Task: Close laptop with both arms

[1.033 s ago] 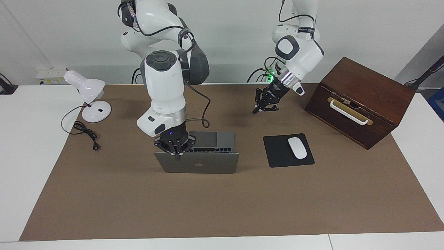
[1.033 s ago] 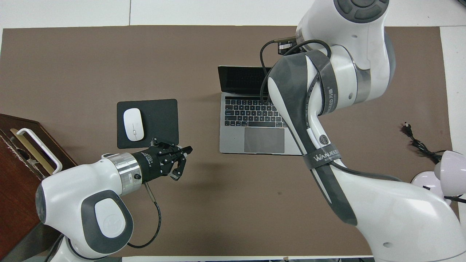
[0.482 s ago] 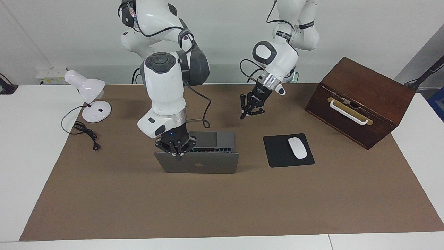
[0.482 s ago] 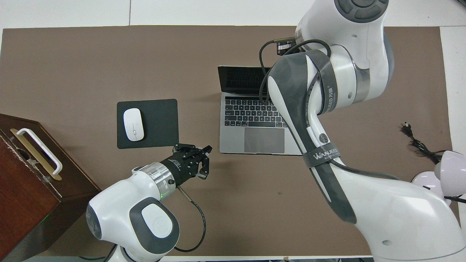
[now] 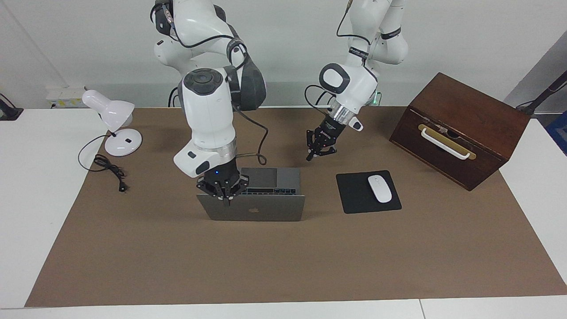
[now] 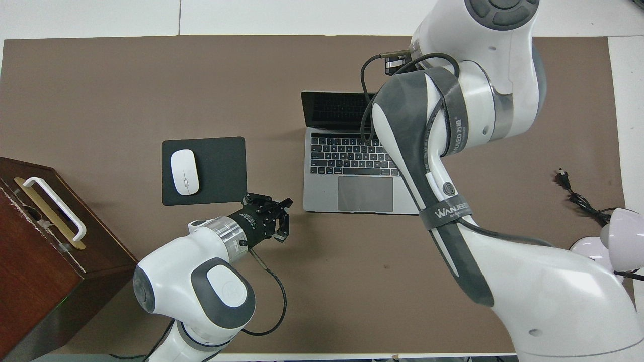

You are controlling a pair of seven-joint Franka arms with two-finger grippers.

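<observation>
Laptop [image 5: 256, 208] sits open mid-mat, beside the mouse pad [image 5: 367, 191]. Right gripper [image 5: 227, 199] clenched, empty, at the lid's top edge near the right-arm corner. Left gripper [image 5: 312, 154] clenched, empty, over mat by the laptop's robot-side corner.

Robotics lab: two white arms [image 5: 208, 110] (reaching in from beyond the table's edge), bare wall.

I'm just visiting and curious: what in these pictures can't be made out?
- Overhead view: the right gripper and part of the laptop are hidden under the right arm.
- Facing view: the laptop's screen faces away.
- Overhead view: the wooden box and lamp are cut off by the edges.
</observation>
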